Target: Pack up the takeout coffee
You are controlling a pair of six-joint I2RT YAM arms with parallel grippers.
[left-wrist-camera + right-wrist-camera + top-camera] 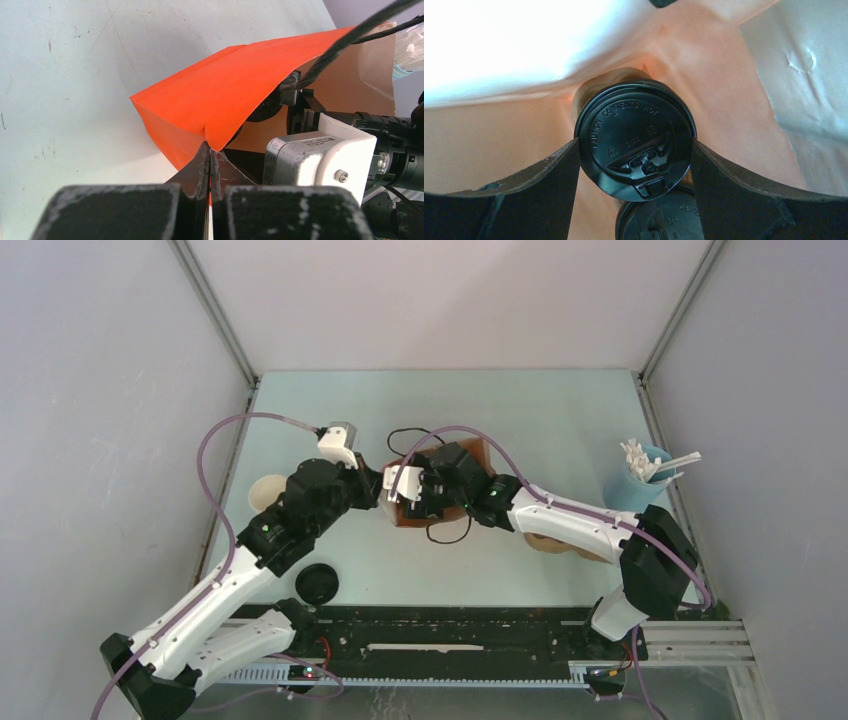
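A brown paper bag stands open at mid-table; it looks orange in the left wrist view. My left gripper is shut on the bag's rim, and it also shows in the top view. My right gripper reaches into the bag, shut on the black lid of a takeout coffee cup; the cup's body is mostly hidden under the lid. A second lidded coffee cup sits in the bag just beside it. In the top view the right gripper is at the bag's mouth and the cups are hidden.
A lidless stack of cups stands left of the left arm. A loose black lid lies near the front edge. A blue cup of white stirrers stands at the right. A brown object lies under the right arm.
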